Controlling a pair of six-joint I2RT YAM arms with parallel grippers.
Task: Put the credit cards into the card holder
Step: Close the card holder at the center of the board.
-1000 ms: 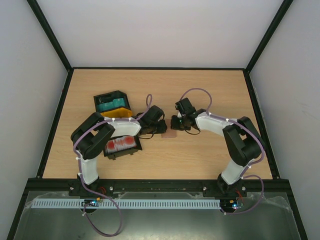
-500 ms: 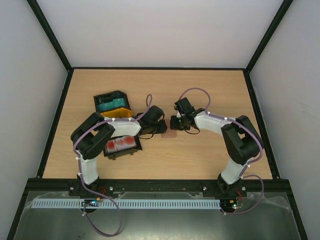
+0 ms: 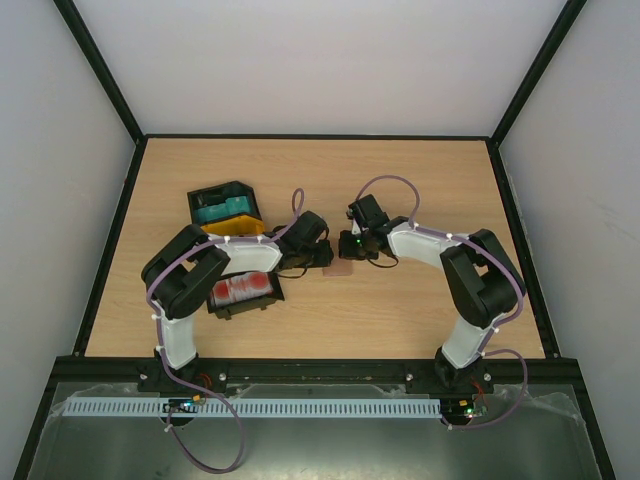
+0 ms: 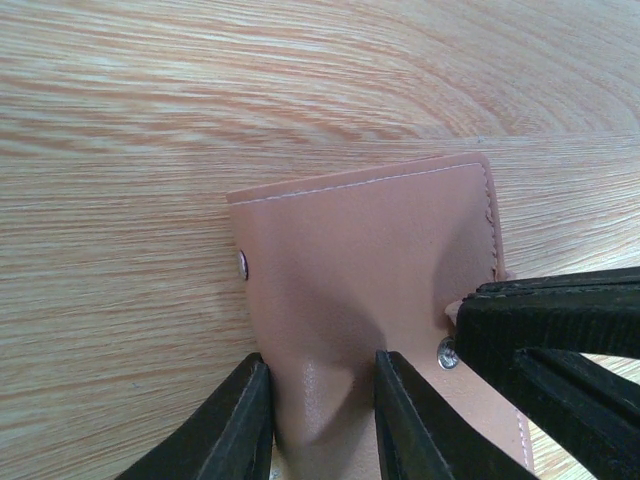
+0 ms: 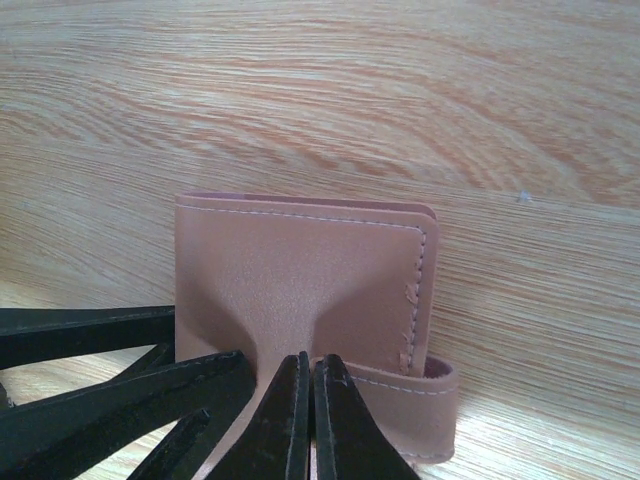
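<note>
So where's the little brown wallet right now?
In the top view, the card holder lies mid-table between the left arm and right arm, right of the black tray.

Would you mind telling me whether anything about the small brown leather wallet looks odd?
Yes: the small brown leather wallet is dented where the left gripper pinches it, and the right gripper puckers its leather too.

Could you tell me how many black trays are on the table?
2. The far black tray sits at the left, holding teal cards; the near black tray lies partly under the left arm, holding a red-and-white card. The arm may hide more.
</note>
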